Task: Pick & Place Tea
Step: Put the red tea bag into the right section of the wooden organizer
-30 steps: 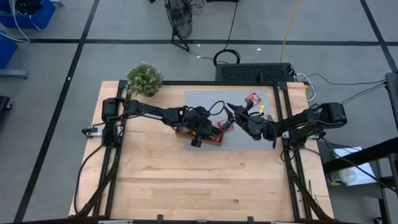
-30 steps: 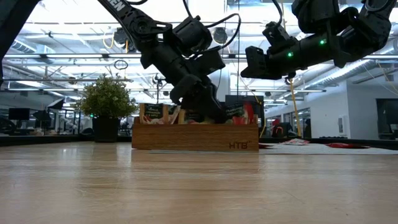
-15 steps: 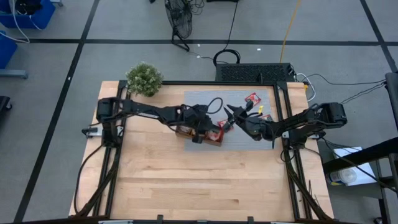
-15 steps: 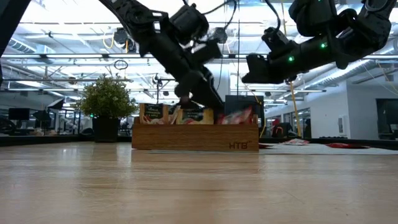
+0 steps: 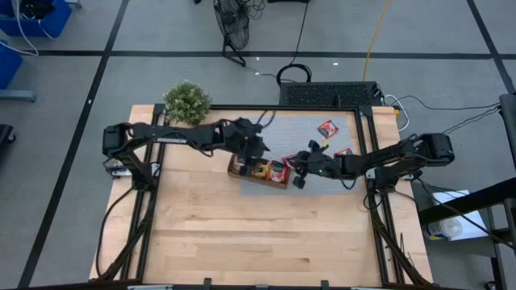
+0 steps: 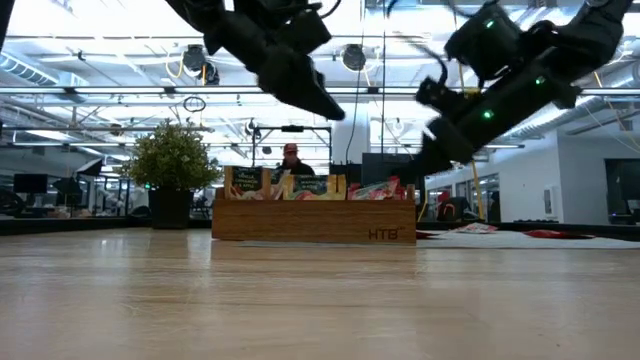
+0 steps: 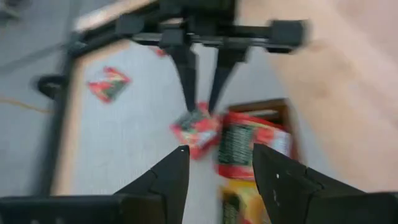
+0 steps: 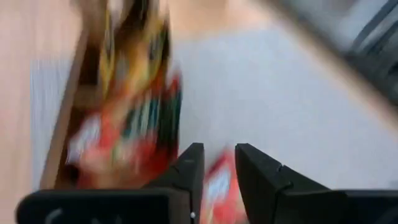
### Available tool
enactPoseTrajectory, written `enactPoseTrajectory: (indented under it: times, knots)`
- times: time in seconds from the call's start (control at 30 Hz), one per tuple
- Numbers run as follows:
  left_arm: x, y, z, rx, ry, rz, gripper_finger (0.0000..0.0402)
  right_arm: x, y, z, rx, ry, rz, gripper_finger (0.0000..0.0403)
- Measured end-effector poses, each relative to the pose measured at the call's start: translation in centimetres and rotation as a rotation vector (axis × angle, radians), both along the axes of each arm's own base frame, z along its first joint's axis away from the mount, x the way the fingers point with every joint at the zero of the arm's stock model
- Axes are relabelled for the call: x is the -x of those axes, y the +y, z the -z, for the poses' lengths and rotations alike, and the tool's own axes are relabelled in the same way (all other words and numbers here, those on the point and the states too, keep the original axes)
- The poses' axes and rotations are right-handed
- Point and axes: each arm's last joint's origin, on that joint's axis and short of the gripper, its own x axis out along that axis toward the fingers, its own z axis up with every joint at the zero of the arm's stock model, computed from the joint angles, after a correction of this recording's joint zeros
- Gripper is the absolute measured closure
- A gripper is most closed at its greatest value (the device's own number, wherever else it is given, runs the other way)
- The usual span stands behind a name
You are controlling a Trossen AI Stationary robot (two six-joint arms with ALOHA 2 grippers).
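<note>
The brown wooden tray (image 5: 256, 182) holds several tea sachets (image 6: 300, 187) standing upright. My right gripper (image 5: 297, 169) slants down beside the tray's right end and is part open above a red tea sachet (image 7: 196, 130). That sachet also shows beyond its fingers in the right wrist view (image 8: 217, 185). My left gripper (image 5: 260, 151) hangs open and empty above the tray's far left part, its fingers (image 7: 168, 180) well apart. Two more sachets (image 5: 327, 127) (image 5: 344, 152) lie flat on the grey mat. My right gripper holds nothing between its two fingertips (image 7: 186, 93). The fingers slant down from the table's right side. The sachet lies on the mat below them next to the tray's right end.
A grey mat (image 5: 322, 141) covers the far right of the table under the tray's right part. A potted plant (image 5: 187, 102) stands at the far left corner. Bare wood (image 5: 258, 234) fills the near half. A person (image 6: 290, 155) shows in the room behind the tray.
My left gripper has risen out of the tray toward the far left and now hangs above it with nothing between its fingers. My right gripper has tipped from nearly level to slanting down and has sunk toward the tray's right end.
</note>
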Motion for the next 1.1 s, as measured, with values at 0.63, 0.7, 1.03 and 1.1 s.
enactPoseTrajectory:
  times: [0.63,0.7,1.03,1.1]
  knots:
    - [2.4,6.4,0.6,0.283,-0.087,-0.037,0.022,-0.1,-1.2,2.9,-0.028,0.389,-0.209,0.0205]
    - [2.3,6.3,0.6,0.279,-0.094,-0.032,0.022,-0.3,-1.3,3.4,-0.018,0.408,-0.214,0.0209]
    - [2.3,6.2,0.7,0.282,-0.081,-0.032,0.022,-0.2,-1.9,3.9,0.093,0.461,-0.107,0.0257]
    - [2.4,6.2,0.8,0.286,-0.07,-0.033,0.022,-0.2,-1.8,3.9,0.092,0.462,-0.109,0.0284]
